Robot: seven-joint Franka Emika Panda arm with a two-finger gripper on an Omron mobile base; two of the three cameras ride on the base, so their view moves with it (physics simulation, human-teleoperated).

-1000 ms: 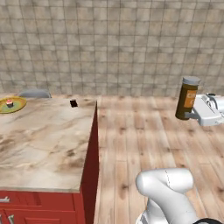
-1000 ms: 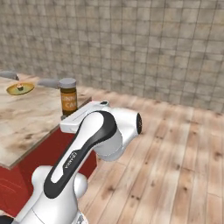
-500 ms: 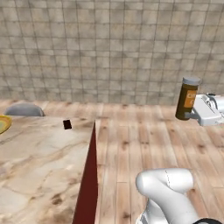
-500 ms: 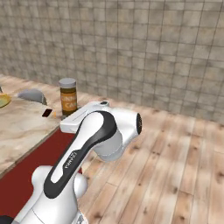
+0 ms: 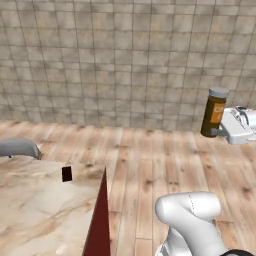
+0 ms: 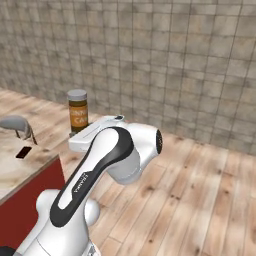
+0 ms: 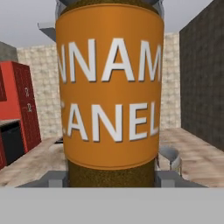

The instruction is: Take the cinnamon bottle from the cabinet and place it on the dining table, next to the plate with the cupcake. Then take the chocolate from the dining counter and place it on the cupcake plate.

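My gripper (image 5: 217, 131) is shut on the cinnamon bottle (image 5: 214, 112), a brown bottle with a grey cap and an orange label, held upright in the air over the wooden floor. From the right base view the bottle (image 6: 77, 110) stands above the white hand, gripper (image 6: 78, 133) at its base. In the hand view its label (image 7: 111, 92) is very close, gripper (image 7: 111, 177) low on it. The chocolate (image 5: 66, 173) lies near the corner of the dining table (image 5: 35, 215), well left of the bottle; it also shows as a dark bar (image 6: 23, 152). The plate and cupcake are out of view.
A grey chair back (image 5: 18, 147) rises beyond the table's far edge, also seen as a chair (image 6: 15, 124). A tiled wall (image 5: 125, 60) closes the back. Wooden floor (image 5: 150, 160) lies between table and bottle. Red cabinet fronts (image 7: 17, 105) stand far left in the hand view.
Both base views have shifted: the table slid left and down, and the plate left the picture, so the camera moved. The bottle stays in the same grip.
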